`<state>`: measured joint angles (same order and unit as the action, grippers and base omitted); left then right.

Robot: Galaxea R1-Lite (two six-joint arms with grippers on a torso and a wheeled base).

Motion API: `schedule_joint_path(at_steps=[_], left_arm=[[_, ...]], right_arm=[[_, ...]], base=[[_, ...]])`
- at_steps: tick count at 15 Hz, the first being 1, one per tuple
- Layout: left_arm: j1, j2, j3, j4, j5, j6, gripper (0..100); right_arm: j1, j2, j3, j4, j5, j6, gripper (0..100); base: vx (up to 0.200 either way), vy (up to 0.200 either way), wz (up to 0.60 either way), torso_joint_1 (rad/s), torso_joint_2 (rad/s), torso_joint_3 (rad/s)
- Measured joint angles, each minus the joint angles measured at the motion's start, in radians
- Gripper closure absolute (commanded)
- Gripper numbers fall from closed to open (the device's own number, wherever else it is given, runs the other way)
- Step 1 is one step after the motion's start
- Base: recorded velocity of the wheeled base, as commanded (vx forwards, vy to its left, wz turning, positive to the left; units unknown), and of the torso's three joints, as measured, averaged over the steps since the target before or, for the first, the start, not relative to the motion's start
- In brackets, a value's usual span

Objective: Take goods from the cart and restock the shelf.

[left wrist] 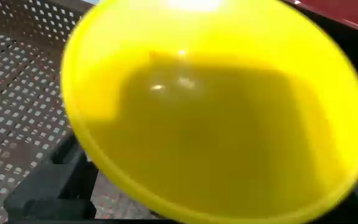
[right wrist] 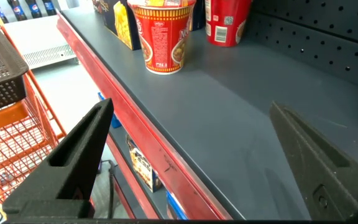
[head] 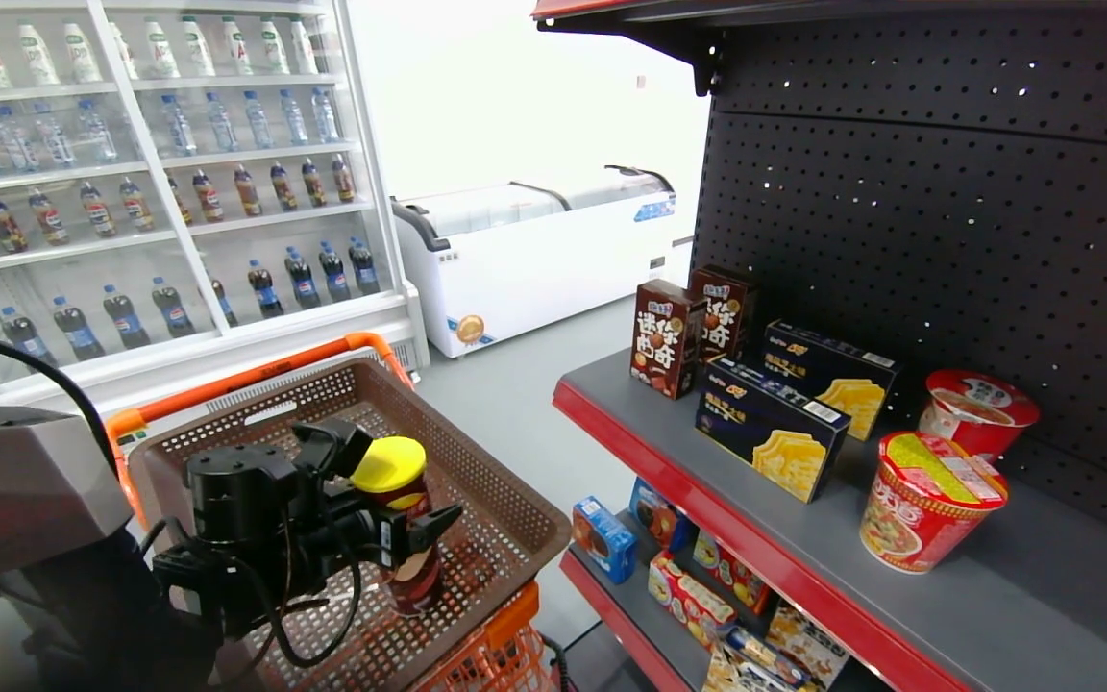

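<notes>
Left gripper (head: 390,492) first, closest in: my jaws are open around a dark jar (head: 416,575), one finger behind it and one in front, just under its yellow lid (head: 388,463). From the left wrist that lid (left wrist: 216,106) sits right up against the camera. The jar stands lid up, its long axis near vertical with a slight lean, inside the brown perforated basket (head: 505,481) on top of the orange cart (head: 246,375). Here's what matters for the next move: the shelf (head: 1044,596) lies to my right and a little ahead, across the aisle gap, with its red front lip higher than the basket rim, so I reckon the jar has to come up and clear that rim before it swings across. My right gripper (right wrist: 194,168) is the nearer one to the shelf, hanging over the bare grey board with jaws spread wide and nothing between them. Beyond it a cup of noodles (head: 928,500) stands near the front edge with a second cup (head: 976,413) behind. Farther along sit the blue boxes (head: 770,428), then the brown boxes (head: 667,338).
</notes>
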<state>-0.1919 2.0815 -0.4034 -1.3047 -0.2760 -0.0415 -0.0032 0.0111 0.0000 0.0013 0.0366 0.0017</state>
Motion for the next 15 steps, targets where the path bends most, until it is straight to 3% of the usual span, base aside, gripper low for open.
schedule_joint_path(at_steps=[5,10,12,13,15], left_arm=[[-0.009,0.084,-0.045,-0.105,-0.002,0.001,0],[-0.034,0.148,-0.067,-0.109,-0.003,0.003,0],[-0.046,0.16,-0.076,-0.11,-0.006,0.019,0],[-0.05,0.164,-0.076,-0.11,-0.016,0.031,100],[-0.054,0.169,-0.08,-0.096,-0.048,0.054,100]], right_arm=[[0.0,0.0,0.0,0.0,0.0,0.0,0],[0.0,0.0,0.0,0.0,0.0,0.0,0],[0.0,0.0,0.0,0.0,0.0,0.0,0],[0.0,0.0,0.0,0.0,0.0,0.0,0],[0.0,0.0,0.0,0.0,0.0,0.0,0]], base=[[0.0,0.0,0.0,0.0,0.0,0.0],[0.0,0.0,0.0,0.0,0.0,0.0],[0.0,0.0,0.0,0.0,0.0,0.0],[0.0,0.0,0.0,0.0,0.0,0.0],[0.0,0.0,0.0,0.0,0.0,0.0]])
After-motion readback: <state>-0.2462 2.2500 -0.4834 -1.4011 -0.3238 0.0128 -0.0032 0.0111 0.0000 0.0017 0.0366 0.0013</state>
